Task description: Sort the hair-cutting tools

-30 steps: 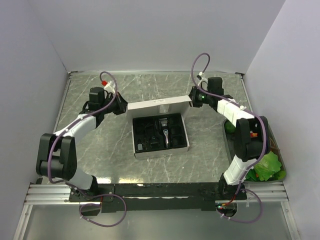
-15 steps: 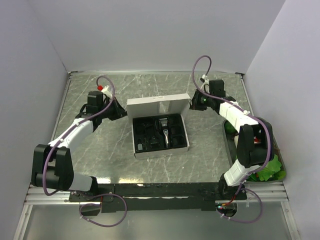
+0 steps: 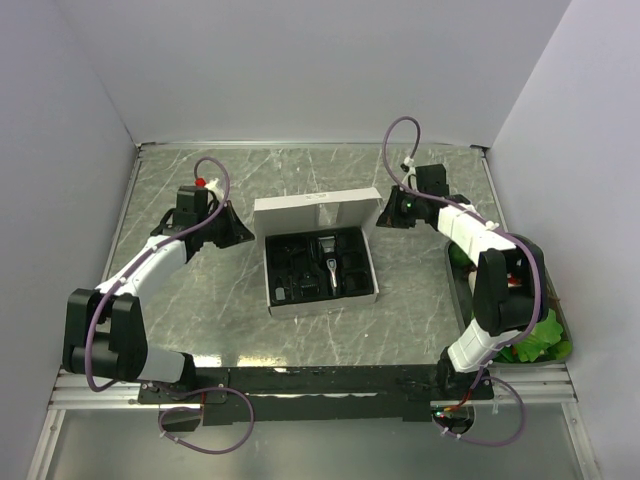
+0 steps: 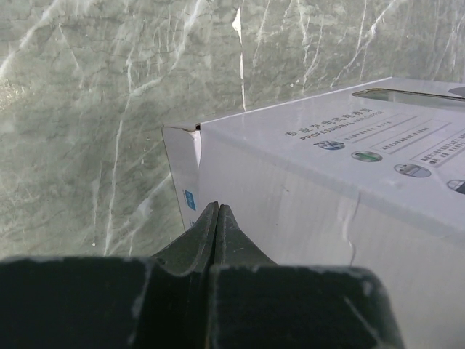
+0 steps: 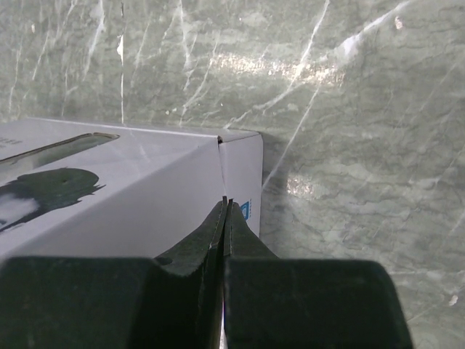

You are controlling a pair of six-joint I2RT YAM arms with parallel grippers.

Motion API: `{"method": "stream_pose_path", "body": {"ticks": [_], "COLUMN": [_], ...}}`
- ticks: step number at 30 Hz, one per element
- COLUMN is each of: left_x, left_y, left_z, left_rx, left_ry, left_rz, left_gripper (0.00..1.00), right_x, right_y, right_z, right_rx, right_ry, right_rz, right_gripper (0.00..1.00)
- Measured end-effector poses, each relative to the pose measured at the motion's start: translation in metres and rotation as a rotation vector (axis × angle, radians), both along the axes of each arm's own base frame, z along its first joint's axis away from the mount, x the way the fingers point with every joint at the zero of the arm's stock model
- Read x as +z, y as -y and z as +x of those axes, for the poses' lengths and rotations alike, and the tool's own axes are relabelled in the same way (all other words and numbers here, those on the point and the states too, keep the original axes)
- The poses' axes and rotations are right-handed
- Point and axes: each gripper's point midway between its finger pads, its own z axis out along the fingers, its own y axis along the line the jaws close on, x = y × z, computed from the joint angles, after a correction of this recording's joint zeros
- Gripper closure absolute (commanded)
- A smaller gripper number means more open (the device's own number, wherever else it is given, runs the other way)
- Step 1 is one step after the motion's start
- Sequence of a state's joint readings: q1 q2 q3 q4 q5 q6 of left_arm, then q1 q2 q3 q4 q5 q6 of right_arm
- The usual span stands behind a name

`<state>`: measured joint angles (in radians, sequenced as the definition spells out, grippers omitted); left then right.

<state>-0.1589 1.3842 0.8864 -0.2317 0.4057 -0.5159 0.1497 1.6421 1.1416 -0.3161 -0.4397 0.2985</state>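
A white box (image 3: 322, 300) lies open mid-table, and its black tray holds the slim black hair clipper (image 3: 329, 268) with its silver blade end and several small black attachments (image 3: 290, 262). The white lid (image 3: 318, 212) is folded back behind the tray. My left gripper (image 3: 246, 234) is shut and empty at the lid's left end; in the left wrist view its tips (image 4: 217, 206) sit just before the lid's side flap (image 4: 182, 182). My right gripper (image 3: 382, 218) is shut at the lid's right end, its tips (image 5: 226, 201) against the lid's corner (image 5: 243, 167).
A dark tray (image 3: 455, 290) with green leafy items (image 3: 535, 335) lies along the right edge beside the right arm. White walls close in the marble table at the left, back and right.
The lid is still tilted up behind the tray. Both grippers have drawn slightly outward and down at the lid's ends.
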Motion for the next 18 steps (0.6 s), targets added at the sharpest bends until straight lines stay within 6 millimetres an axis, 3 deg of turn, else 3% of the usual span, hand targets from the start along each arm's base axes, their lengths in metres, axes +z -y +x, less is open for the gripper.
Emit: {"method": "stream_pose_path", "body": {"ticks": [11, 18], "left_x": [0.001, 0.003], "left_y": [0.003, 0.015], "left_z": [-0.001, -0.006], "left_rx": [-0.012, -0.051], "left_ry": [0.003, 0.003], "left_rz": [-0.002, -0.019], "left_gripper": [0.99, 0.99], "right_x": [-0.006, -0.006], "right_y": [-0.017, -0.021], "right_z": [-0.013, -0.015], "right_rx": [0.047, 0.064], "right_ry": [-0.025, -0.026], "right_rz": [0.02, 0.03], "right_gripper": [1.0, 1.0]}}
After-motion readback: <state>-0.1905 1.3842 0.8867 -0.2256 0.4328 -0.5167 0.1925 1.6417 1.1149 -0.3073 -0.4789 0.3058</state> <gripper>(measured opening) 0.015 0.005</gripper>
